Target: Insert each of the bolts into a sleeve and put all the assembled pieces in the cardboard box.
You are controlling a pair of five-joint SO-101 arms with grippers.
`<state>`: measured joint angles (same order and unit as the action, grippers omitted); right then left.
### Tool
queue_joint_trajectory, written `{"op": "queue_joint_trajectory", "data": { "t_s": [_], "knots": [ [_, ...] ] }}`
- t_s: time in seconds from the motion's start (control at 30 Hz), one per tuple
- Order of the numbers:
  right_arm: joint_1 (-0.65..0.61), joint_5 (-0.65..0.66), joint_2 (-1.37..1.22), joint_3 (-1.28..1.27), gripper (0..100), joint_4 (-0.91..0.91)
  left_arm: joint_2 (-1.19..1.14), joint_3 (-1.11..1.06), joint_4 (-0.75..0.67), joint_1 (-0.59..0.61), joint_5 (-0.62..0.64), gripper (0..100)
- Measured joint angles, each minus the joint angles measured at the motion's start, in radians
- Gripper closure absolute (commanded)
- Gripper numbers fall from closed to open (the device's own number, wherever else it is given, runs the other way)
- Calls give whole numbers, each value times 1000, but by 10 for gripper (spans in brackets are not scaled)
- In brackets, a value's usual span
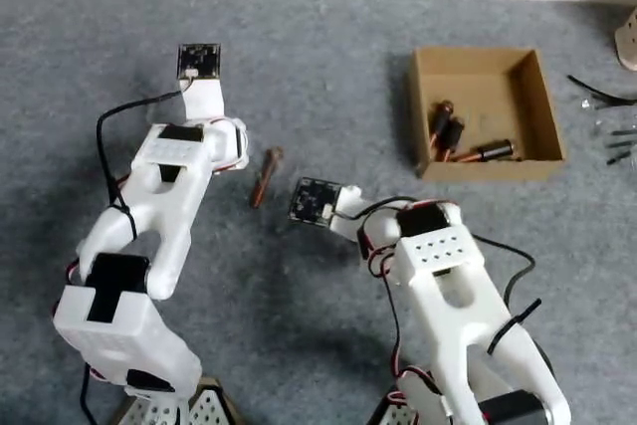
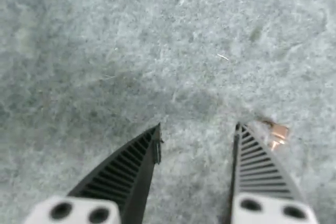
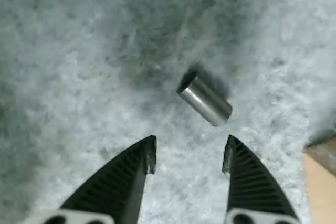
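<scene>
A copper-coloured bolt (image 1: 266, 177) lies on the grey carpet between the two arms. My left gripper (image 2: 198, 129) is open and points down at bare carpet, and the bolt's copper end (image 2: 277, 132) sits just outside one fingertip (image 2: 247, 145). My right gripper (image 3: 190, 142) is open too. A short shiny metal sleeve (image 3: 205, 99) lies on its side a little beyond its tips, touching neither finger. The cardboard box (image 1: 426, 116) stands at the back right and holds assembled copper and black pieces (image 1: 482, 153).
The left arm (image 1: 179, 161) and right arm (image 1: 438, 256) lean in from the near edge. Loose black parts and cables (image 1: 609, 136) lie right of the box. A blurred tan shape (image 3: 321, 174) cuts into the right wrist view's edge.
</scene>
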<state>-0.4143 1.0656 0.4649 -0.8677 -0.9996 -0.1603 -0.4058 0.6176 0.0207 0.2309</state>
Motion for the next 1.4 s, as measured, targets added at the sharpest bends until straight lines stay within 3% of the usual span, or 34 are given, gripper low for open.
{"op": "queue_joint_trajectory", "data": {
  "t_s": [0.47,0.67,0.87,1.0,1.17,1.4],
  "knots": [
    [0,3,-565,244,808,57,0,0,0,0,0,787],
    [11,5,-621,292,812,55,0,0,0,0,0,787],
    [25,-55,-589,301,878,40,0,0,0,0,0,787],
    [23,-206,-470,299,878,5,0,0,0,0,0,787],
    [0,-535,-308,301,878,-51,0,0,0,0,0,787],
    [-8,-910,-328,301,878,-55,0,0,0,0,0,786]
  ]
}}
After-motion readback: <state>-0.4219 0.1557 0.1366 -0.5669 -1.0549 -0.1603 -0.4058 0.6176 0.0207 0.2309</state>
